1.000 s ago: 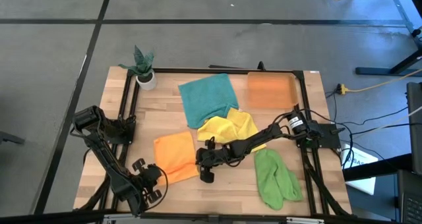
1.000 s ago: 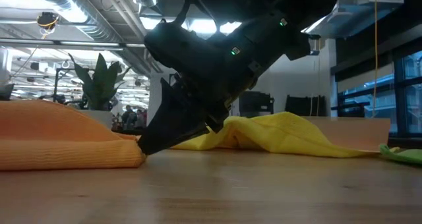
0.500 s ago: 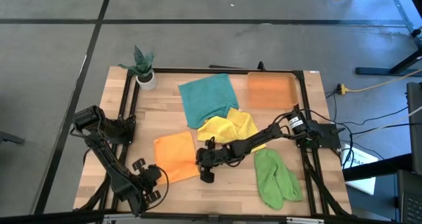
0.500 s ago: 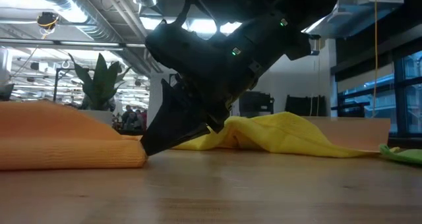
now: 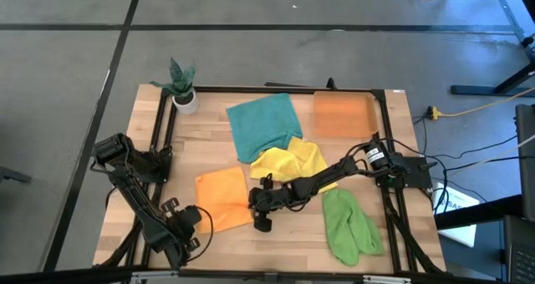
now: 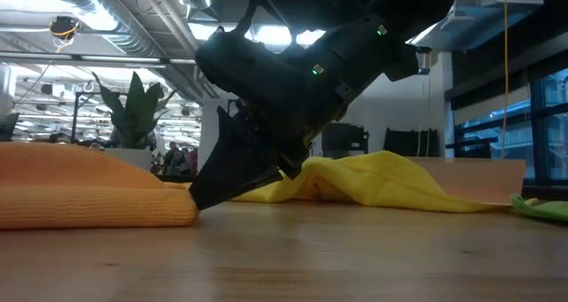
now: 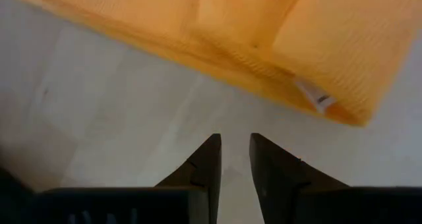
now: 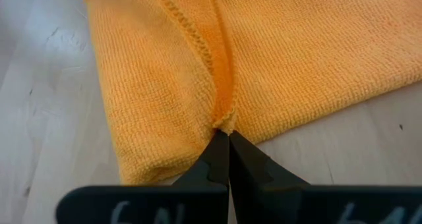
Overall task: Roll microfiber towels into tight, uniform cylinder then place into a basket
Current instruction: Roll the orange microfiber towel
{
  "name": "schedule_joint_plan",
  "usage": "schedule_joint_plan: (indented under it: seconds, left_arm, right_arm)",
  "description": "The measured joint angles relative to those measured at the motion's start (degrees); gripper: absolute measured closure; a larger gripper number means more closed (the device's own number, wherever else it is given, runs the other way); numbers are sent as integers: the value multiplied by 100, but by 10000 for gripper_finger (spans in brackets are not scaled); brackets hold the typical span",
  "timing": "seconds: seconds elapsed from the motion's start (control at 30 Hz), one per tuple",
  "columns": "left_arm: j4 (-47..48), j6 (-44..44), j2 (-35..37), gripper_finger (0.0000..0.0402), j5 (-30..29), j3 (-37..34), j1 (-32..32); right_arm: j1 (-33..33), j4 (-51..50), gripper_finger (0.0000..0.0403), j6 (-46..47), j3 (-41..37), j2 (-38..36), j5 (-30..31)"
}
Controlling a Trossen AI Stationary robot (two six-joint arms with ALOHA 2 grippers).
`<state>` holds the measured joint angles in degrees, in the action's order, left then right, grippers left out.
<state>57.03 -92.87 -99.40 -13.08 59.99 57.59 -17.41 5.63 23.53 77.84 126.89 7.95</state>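
From above: the orange towel (image 5: 224, 198) lies folded on the front-left part of the tabletop (image 5: 284, 234), nearly square, slightly longer from front to back. My right gripper (image 5: 261, 220) is at its front right corner, arm stretched low across from the right edge. My left gripper (image 5: 182, 236) sits just off the towel's front left corner, near the table's front edge, arm bent down from the left side. The teal towel (image 5: 263, 125) and the basket (image 5: 343, 114) are along the back edge, the yellow towel (image 5: 292, 163) in the middle, the green towel (image 5: 349, 225) front right.

Table level: my right gripper (image 6: 200, 200) comes down steeply, tip on the wood, right against the orange towel's (image 6: 89, 191) edge.

Left wrist: my fingers (image 7: 208, 165) stand narrowly apart, holding nothing, bare wood beneath; the orange towel (image 7: 264, 26) lies just ahead, its tagged corner closest.

Right wrist: fingers (image 8: 214, 161) pressed together, nipping the orange towel's (image 8: 264, 53) hem at the fold. I'd say the right pins while the left must reach forward for its corner.
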Motion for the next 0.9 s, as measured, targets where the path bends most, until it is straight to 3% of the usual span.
schedule_joint_plan:
  seconds: [0.17, 0.33, 0.4, 0.9]
  left_arm:
    - [-97, -8, 475, 327, -354, 0, 55]
    - [-606, 509, 998, 327, -1867, 9, 235]
    - [-677, 796, 979, 327, -2213, 11, 249]
    - [-996, 920, -248, 327, -1545, -2, -38]
  right_arm:
    - [0, 0, 402, 0, 0, 0, 0]
    - [0, 0, 402, 2, 0, 2, 0]
    - [0, 0, 402, 0, 0, 2, 0]
    - [0, -4, 402, 1, 0, 2, -9]
